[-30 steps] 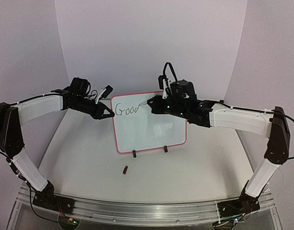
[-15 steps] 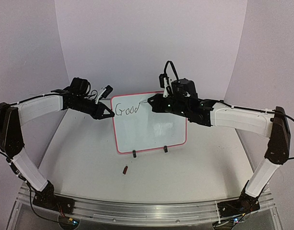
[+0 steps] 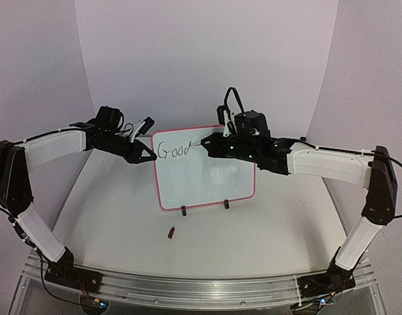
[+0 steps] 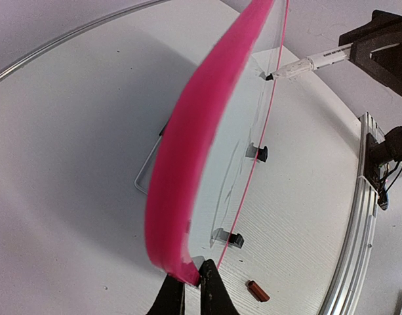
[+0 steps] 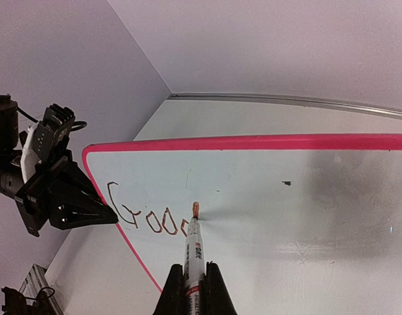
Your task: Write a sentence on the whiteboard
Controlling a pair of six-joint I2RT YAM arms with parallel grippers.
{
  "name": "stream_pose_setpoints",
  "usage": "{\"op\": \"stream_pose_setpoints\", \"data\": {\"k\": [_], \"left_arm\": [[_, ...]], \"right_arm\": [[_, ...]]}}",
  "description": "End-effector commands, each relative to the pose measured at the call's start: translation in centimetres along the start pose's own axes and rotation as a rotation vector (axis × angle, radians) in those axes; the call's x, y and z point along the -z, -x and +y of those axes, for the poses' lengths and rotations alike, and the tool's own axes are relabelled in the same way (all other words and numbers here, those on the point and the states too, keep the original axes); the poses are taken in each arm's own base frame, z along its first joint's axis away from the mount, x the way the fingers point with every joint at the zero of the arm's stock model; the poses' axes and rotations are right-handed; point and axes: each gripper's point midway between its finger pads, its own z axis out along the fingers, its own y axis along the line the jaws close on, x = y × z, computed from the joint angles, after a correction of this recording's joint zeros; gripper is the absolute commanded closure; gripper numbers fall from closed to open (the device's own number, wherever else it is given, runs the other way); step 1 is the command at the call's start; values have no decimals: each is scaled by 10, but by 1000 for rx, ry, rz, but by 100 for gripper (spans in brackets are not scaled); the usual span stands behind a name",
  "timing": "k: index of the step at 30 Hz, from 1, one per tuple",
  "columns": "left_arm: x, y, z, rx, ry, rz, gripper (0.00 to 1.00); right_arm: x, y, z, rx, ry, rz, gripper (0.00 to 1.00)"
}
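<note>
Right gripper [image 5: 194,272] clenched a slim white marker [image 5: 191,246], tip against the glossy board [image 5: 266,197] beside the sentence [image 5: 148,220], "Good". Left gripper [image 4: 191,283] pinched the board's rounded pink rim; a small red cap [image 4: 258,291] lay below it.

Whiteboard [image 3: 207,180] upright, left gripper [image 3: 151,156] on its left edge, marker [image 5: 192,246] in right gripper [image 3: 211,142] at its top, piece [image 3: 171,231] in front

**Count of things in view**

One whiteboard [image 3: 207,180]. Two black clip feet [image 3: 184,210] under it. One word of the sentence [image 3: 173,151] written on it. One marker [image 5: 193,249]. One small red-brown piece [image 3: 171,231] lying loose. Two robot arms [image 3: 53,147].
</note>
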Motion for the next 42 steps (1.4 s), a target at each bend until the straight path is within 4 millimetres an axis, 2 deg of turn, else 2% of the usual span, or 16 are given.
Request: {"op": "stream_pose_setpoints", "data": {"k": [1, 10, 26, 36, 42], "left_arm": [[2, 3, 8, -50, 59, 13, 100], [2, 2, 8, -50, 60, 14, 100], [2, 2, 8, -49, 60, 15, 100], [2, 1, 9, -49, 64, 18, 100], [2, 1, 9, -52, 66, 18, 100]], "right_arm": [[-4, -2, -3, -14, 3, 0, 100], [-8, -13, -7, -19, -3, 27, 100], [-3, -20, -16, -9, -40, 46, 100], [5, -8, -13, 5, -46, 15, 100], [14, 2, -1, 13, 5, 2, 100]]}}
